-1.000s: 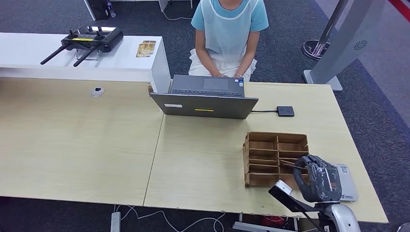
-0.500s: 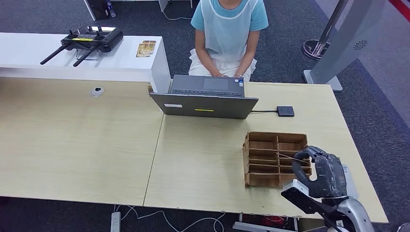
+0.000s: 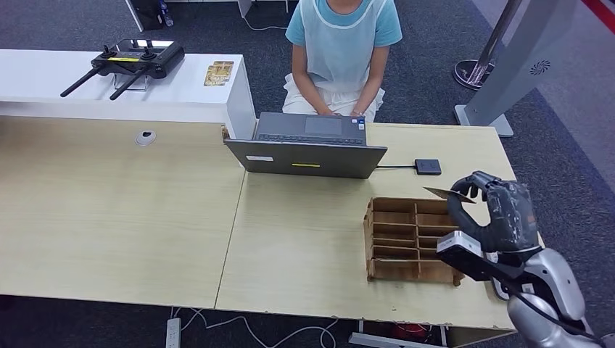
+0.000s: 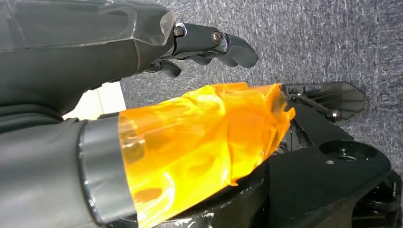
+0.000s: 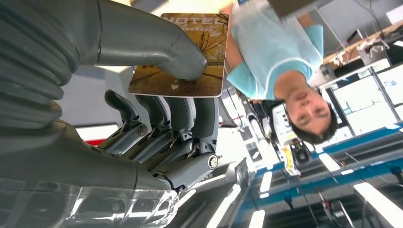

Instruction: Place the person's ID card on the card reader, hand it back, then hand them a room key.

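Note:
My right hand (image 3: 497, 210) is raised over the right side of a brown cardboard organiser (image 3: 410, 235). It pinches a brown hotel key card (image 3: 444, 194) that points toward the laptop. In the right wrist view the thumb of that hand (image 5: 142, 118) presses the key card (image 5: 207, 47) against the fingers, and the person (image 5: 280, 71) lies beyond it. The person (image 3: 341, 51) sits behind the table in a light blue top. A small black card reader (image 3: 428, 167) lies on the table, cabled to the laptop. My left hand (image 4: 119, 47) hangs over carpet holding nothing, its fingers apart.
A grey laptop (image 3: 308, 148) stands open toward the person at the table's (image 3: 304, 239) far edge. A white counter at the back left carries a black remote controller (image 3: 130, 61) and some cards (image 3: 217, 71). A grey stand (image 3: 508, 72) rises at the back right.
My right hand has risen from the organiser's near right corner and moved away from me, lifting the key card up above the compartments. The person has stayed put.

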